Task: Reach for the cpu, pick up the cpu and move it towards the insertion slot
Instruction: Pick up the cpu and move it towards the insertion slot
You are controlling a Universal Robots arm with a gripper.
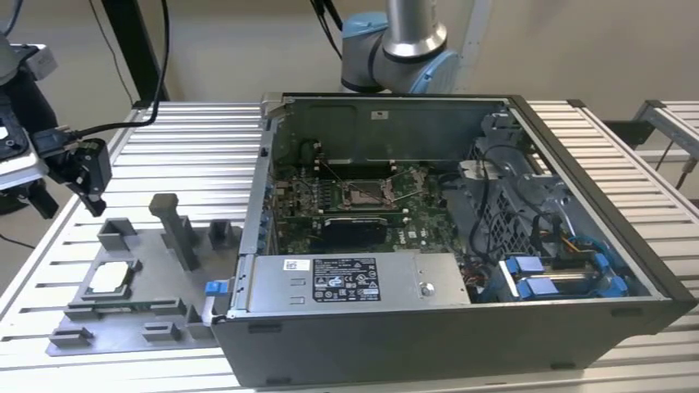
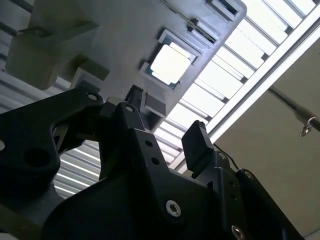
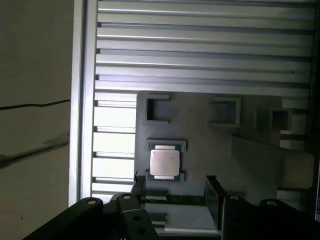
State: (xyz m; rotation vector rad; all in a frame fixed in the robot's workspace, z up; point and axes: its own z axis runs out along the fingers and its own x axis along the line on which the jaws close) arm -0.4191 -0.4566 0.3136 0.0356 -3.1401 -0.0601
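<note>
The tool (image 3: 174, 186) hangs wide open and empty. The cpu (image 3: 164, 163) lies flat below and just ahead of it, in a recess of a grey fixture (image 3: 205, 145) on the desk (image 3: 200, 50). The chip looks light, stiff, thin and fragile; grip its opposite edges.

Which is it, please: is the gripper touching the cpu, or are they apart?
Apart. In the exterior view the gripper hangs with a plain gap to the cpu, which lies in the grey fixture.
</note>
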